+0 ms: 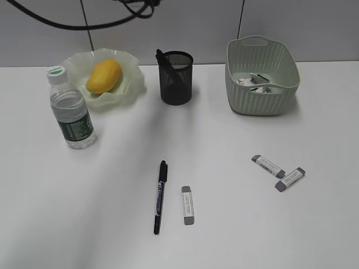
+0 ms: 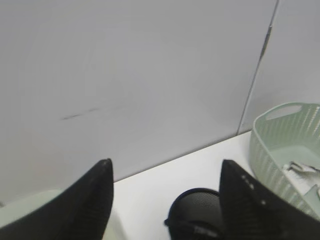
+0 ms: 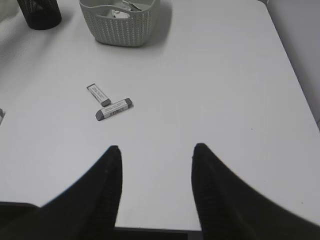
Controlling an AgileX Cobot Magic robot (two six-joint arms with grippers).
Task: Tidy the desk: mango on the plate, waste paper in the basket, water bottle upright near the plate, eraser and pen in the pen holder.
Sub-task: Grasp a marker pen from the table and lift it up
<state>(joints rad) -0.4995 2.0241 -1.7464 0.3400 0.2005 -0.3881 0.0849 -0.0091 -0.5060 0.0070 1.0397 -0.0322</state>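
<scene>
Bright, even light fills every view. The white tabletop (image 1: 252,224) shows only soft, faint shadows, falling toward 7 o'clock. The left wrist view is blurred; the others are sharp.

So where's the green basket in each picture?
Exterior view: the basket sits at the upper right, against the wall.
Left wrist view: at the right edge, partly cut off.
Right wrist view: top, left of centre.
Shared landmark: the black pen holder stands left of it.
</scene>
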